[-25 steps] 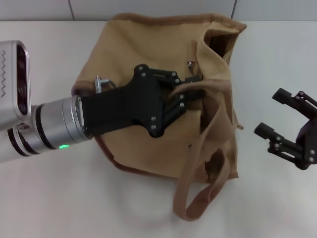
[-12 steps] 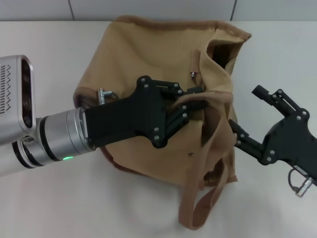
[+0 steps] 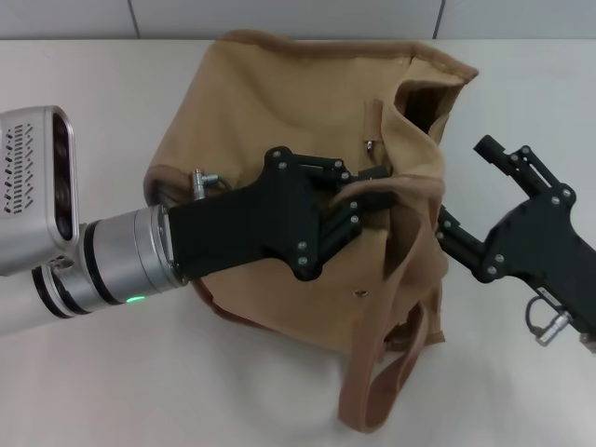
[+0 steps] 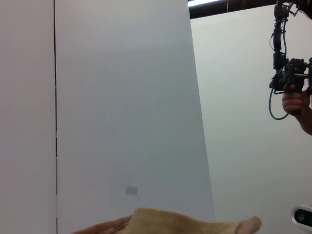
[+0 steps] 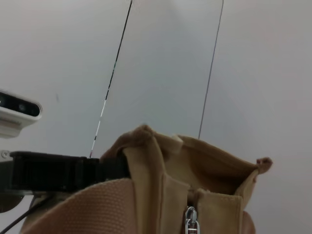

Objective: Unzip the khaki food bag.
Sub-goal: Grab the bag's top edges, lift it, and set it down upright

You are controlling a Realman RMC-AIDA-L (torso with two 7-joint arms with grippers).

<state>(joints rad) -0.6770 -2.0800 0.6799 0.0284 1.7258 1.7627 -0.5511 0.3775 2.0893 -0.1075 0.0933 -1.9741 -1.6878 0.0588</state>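
Khaki bag [image 3: 279, 140] in the middle of the white table [image 3: 93, 372], boxy and slumped, zip end gaping toward the far right corner. Left gripper [image 3: 377, 191] lying across the top panel, pinched narrow on a strap [image 3: 410, 182] near the zip line, likely to pin the fabric taut against the pull. Right gripper [image 3: 463, 200] close at the bag's right side, spread wide, one finger [image 3: 452, 233] touching the canvas, holding nothing, probably lined up for the zipper pull [image 5: 190, 219], dangling silver right before the right wrist camera. Loose strap loop [image 3: 382, 391] trailing toward the near table edge.
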